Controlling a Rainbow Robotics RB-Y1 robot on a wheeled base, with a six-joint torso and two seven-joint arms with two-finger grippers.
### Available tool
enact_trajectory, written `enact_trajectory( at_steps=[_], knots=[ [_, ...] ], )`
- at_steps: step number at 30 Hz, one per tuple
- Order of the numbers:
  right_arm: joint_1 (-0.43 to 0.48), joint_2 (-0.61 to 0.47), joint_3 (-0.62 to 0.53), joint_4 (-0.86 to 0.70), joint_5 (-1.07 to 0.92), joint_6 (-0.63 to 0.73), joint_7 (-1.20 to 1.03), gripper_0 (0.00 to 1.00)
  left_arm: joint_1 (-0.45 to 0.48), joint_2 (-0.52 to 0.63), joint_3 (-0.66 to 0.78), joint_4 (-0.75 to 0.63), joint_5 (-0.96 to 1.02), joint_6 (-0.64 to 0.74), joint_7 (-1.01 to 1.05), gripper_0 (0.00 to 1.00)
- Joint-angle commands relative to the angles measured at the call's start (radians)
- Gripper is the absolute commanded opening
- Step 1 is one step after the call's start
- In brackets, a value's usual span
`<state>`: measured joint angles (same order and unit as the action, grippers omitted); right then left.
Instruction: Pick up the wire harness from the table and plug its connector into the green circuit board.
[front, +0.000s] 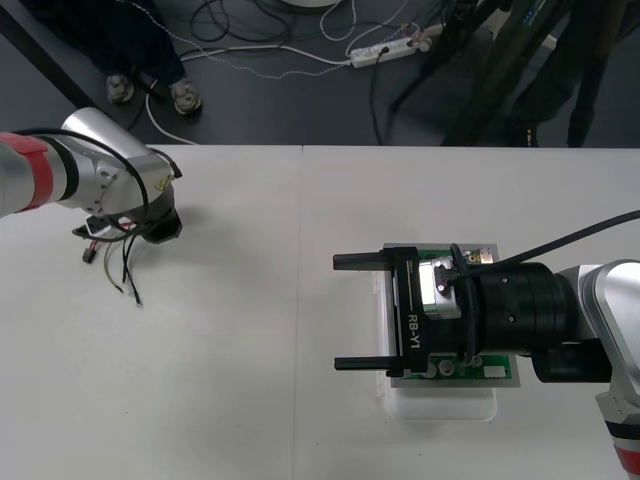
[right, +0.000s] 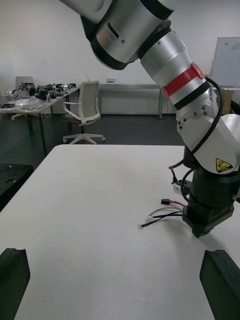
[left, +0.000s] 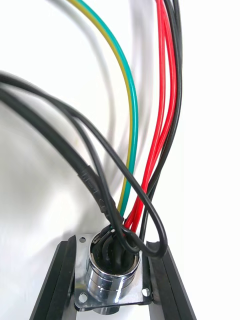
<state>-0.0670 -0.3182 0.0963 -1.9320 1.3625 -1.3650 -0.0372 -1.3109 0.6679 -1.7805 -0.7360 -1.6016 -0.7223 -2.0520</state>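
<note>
**Operator:** Report the front view.
**Unit:** My left gripper (front: 150, 225) is at the far left of the table (front: 250, 380), set on the harness (front: 125, 262). Its loose wires (front: 128, 280) spread out beside that gripper. My right gripper (front: 337, 313) is over the green board (front: 492, 370) on its white base (front: 440, 405). Its jaws are spread wide with nothing between them. Harness and board are well apart.

**Operator:** Right wrist view?
**Unit:** My right fingers (right: 12, 280) stand far apart and empty. Ahead, the left gripper is down at the tabletop. A small black plug (right: 165, 201) lies beside it, not in the board.

**Operator:** Left wrist view?
**Unit:** My left fingers (left: 56, 282) are closed on the flange of the round metal socket (left: 112, 272). Red, black and green-yellow wires lead away from it. I cannot tell whether the harness is off the table.
</note>
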Motion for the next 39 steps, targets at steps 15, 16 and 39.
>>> enact_trajectory(
  at_steps=[15,16,39],
  knots=[
    [-0.025,0.016,-0.015,-0.010,-0.002,-0.006,0.003,1.00,0.009,0.167,0.385,-0.115,0.054,-0.275,-0.128,0.00],
    [-0.025,0.016,-0.015,-0.010,-0.002,-0.005,0.003,1.00,0.009,0.174,0.398,-0.123,0.057,-0.287,-0.125,0.00],
    [-0.034,0.014,-0.017,-0.010,-0.002,-0.005,-0.010,1.00,0.010,0.341,0.523,-0.089,0.598,-0.467,-0.079,0.00]
  ],
)
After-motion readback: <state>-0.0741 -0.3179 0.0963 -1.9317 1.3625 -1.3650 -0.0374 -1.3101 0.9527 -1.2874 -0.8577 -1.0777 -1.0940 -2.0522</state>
